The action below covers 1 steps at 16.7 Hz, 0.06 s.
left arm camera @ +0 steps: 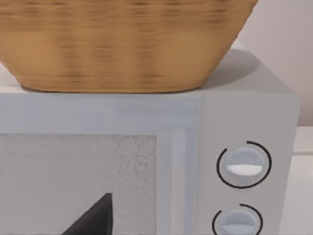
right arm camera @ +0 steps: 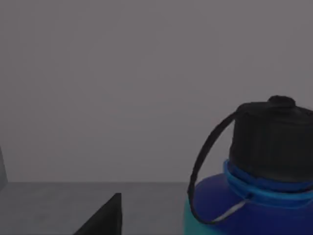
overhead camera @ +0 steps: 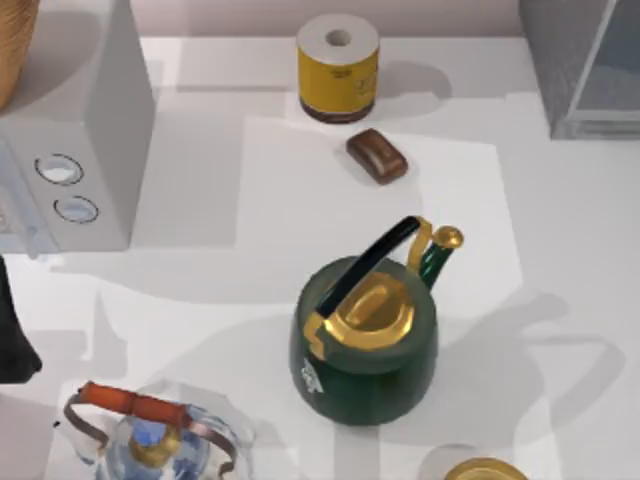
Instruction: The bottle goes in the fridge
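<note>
At the table's left edge, near the microwave (overhead camera: 90, 130): the left arm (overhead camera: 14, 330), dark and low. Faces the microwave front in the left wrist view, with the left gripper (left arm camera: 93, 218) a dark wedge before the door; apart or together, cannot tell.

In the dim right wrist view: the right gripper (right arm camera: 102, 215), another dark wedge, over a grey floor and before a plain grey wall; its state, cannot tell. Beside it, not touching: the bottle (right arm camera: 254, 196), blue, upright, with a black cap and a thin black carry loop.

No readable writing; a small white emblem low on the green kettle (overhead camera: 365, 340), too small to make out.

Counted:
- one bottle
- two dials (left arm camera: 243, 165) on the microwave
- one wicker basket (left arm camera: 122, 44) on top of it
- one green kettle
- one glass teapot (overhead camera: 150, 440)
- one yellow roll (overhead camera: 338, 70)
- one brown block (overhead camera: 377, 155)
- one grey fridge (overhead camera: 580, 70) at far right
</note>
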Motion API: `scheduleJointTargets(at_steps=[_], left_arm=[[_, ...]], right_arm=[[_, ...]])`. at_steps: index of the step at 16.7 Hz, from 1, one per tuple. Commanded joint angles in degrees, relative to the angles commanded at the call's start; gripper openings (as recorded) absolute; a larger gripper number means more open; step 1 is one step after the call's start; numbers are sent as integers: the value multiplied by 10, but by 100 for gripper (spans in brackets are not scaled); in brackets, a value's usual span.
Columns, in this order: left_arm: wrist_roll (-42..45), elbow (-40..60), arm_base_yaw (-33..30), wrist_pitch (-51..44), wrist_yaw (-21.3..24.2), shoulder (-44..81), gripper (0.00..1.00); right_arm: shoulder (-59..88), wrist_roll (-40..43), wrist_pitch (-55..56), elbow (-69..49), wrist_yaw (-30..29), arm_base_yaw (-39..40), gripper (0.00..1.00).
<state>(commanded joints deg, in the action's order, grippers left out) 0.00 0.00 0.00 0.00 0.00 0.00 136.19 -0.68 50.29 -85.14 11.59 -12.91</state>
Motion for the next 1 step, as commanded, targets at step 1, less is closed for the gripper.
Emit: scheduleJointTargets(at_steps=[1], left_arm=[[0, 0, 0, 0, 0, 0, 100]], right_arm=[[0, 0, 0, 0, 0, 0, 100]])
